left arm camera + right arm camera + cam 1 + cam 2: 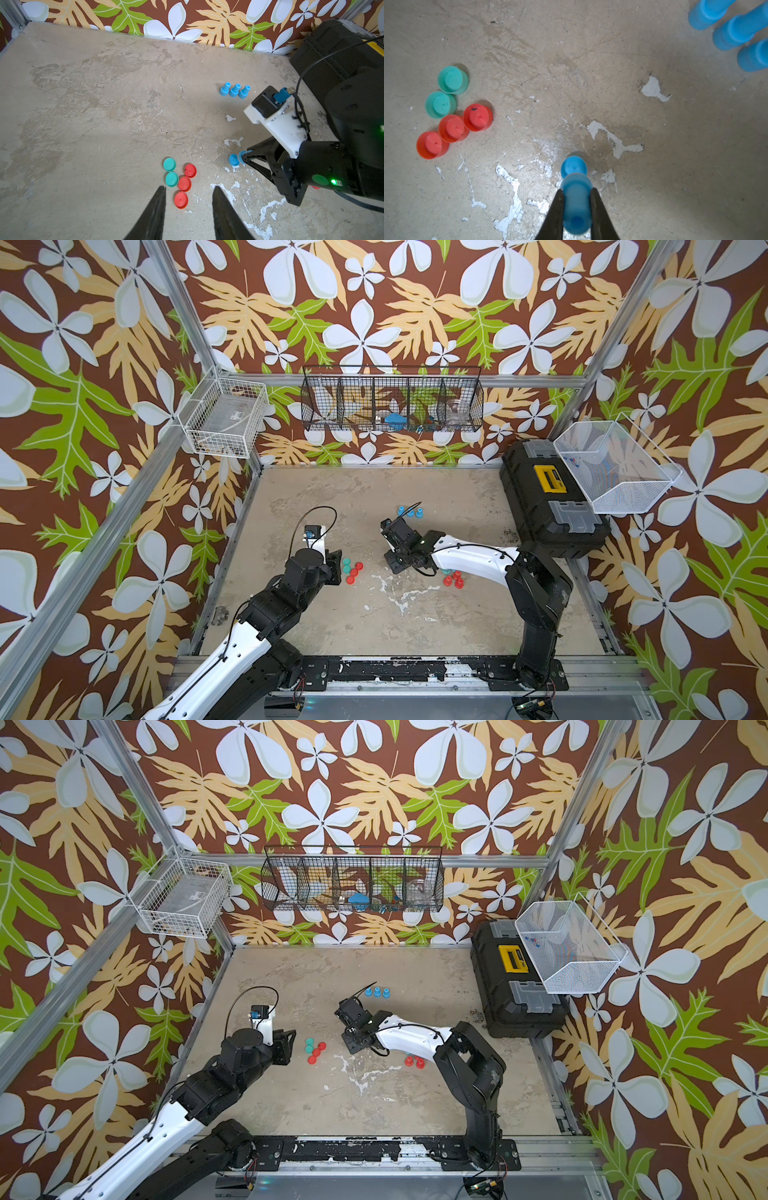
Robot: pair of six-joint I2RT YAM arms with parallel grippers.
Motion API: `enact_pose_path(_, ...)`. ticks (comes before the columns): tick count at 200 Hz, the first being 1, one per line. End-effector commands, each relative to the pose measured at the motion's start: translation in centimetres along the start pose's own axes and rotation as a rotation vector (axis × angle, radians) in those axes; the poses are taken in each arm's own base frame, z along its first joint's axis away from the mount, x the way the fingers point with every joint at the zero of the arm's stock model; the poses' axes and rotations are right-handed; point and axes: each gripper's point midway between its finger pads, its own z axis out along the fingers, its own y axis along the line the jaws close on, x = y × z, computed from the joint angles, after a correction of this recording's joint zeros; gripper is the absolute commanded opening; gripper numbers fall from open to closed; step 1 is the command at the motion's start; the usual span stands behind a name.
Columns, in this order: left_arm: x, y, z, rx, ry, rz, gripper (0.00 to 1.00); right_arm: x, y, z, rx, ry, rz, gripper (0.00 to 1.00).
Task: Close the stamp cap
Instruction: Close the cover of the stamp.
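Observation:
My right gripper is shut on a blue stamp, gripping its handle. A blue cap lies open on the table, just beyond the stamp. The left wrist view shows the same stamp and cap at the right gripper's tip. My left gripper is open and holds nothing. It hovers just short of a cluster of loose red and teal caps. In both top views the right gripper hides the stamp.
Three capped blue stamps stand in a row beyond the right gripper. Red stamps and a teal one lie under the right forearm. A black toolbox fills the right rear corner. Wire baskets hang on the walls.

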Motion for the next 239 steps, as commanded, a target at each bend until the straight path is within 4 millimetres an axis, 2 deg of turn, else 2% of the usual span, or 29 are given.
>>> enact_pose_path(1,-0.1,0.0,0.0,-0.001,-0.003,-0.001,0.40,-0.2,0.0,0.1,0.008,-0.003,0.005,0.15)
enact_pose_path(239,-0.1,0.1,0.0,-0.007,-0.002,-0.002,0.40,0.0,0.2,1.8,0.026,0.021,-0.015,0.14)
